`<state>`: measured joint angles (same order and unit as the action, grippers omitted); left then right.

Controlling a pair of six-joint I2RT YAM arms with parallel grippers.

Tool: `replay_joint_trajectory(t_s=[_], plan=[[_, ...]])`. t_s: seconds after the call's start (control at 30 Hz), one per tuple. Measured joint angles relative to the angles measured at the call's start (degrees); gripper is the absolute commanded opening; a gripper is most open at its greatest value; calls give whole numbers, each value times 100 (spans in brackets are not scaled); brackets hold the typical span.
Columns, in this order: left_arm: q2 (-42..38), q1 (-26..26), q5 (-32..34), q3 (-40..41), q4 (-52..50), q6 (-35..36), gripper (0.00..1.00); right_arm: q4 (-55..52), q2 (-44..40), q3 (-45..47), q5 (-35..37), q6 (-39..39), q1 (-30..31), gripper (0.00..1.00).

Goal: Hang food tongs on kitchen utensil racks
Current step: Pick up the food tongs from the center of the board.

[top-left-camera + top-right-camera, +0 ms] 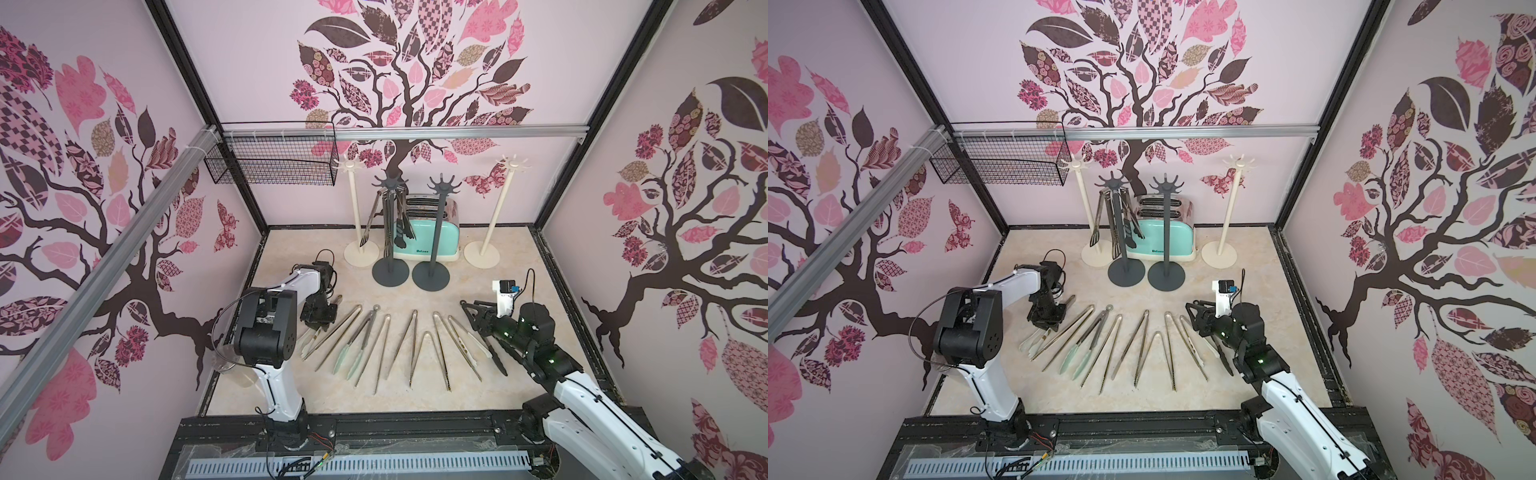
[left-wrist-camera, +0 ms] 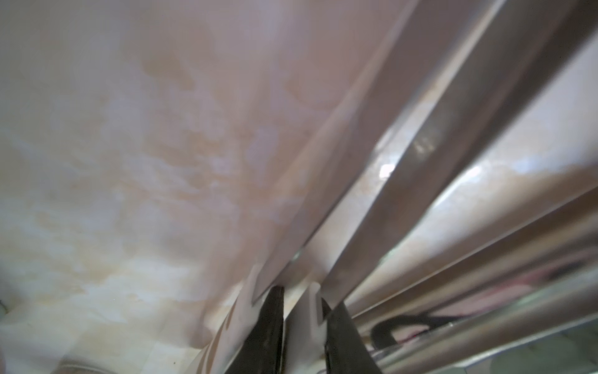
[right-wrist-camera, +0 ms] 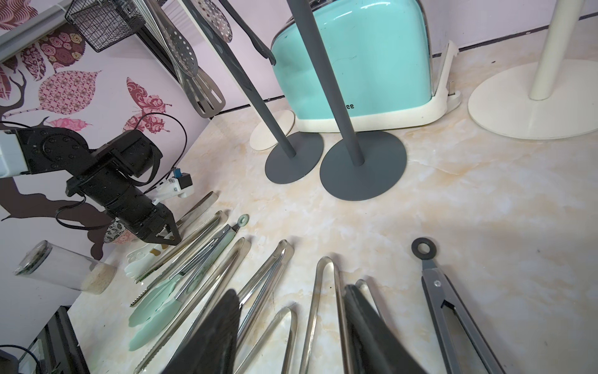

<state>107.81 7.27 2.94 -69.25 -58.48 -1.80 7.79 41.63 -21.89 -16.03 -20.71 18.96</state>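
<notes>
Leftmost food tongs (image 3: 202,204) under left pincer (image 3: 166,239), fingers (image 2: 268,330) against their arms

Blurred steel tongs (image 2: 404,194) beside left hand (image 2: 301,296)

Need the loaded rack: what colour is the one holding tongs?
Dark grey rack, best in a top view.

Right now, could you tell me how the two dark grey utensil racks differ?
The left-side grey rack carries several hanging tongs; the right-side grey rack has bare hooks. The left-side one stands by a cream rack, the right-side one before the toaster. Both have dark poles, round bases, star crowns.
</notes>
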Motion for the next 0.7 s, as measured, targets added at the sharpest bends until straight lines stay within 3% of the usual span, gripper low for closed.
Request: replay_joint_trajectory(t_s=[0.43, 0.7], plan=[[142, 70, 256, -216, -111, 52, 1, 0, 0, 0, 39, 39, 0, 55], [157, 66, 476, -570, -44, 50, 0, -11, 105, 0, 59, 133, 0, 55]])
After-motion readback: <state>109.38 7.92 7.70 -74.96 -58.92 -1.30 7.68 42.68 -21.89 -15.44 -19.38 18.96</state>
